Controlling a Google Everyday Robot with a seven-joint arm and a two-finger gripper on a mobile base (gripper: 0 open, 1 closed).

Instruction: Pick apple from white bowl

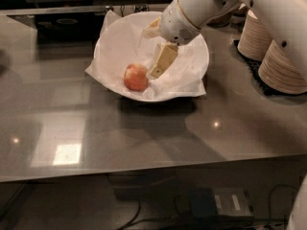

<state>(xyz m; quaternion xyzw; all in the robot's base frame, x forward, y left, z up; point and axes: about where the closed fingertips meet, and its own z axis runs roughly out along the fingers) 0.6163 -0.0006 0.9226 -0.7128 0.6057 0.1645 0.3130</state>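
The apple (136, 77) lies in the lower left of the white bowl (204, 51), mid-frame. The gripper (153, 51) hangs spread and empty over the bowl. The apple sits just down-left of its lower fingertip (157, 72).

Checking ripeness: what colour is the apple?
The apple is red-orange with yellowish patches, camera view; gripper beside it in the white bowl.

Tabletop: my glossy grey table (144, 138).
Far right: two stacks of beige paper bowls (280, 66) on a black mat (253, 67).
My gripper (151, 52): fingers apart, left of the stacks.
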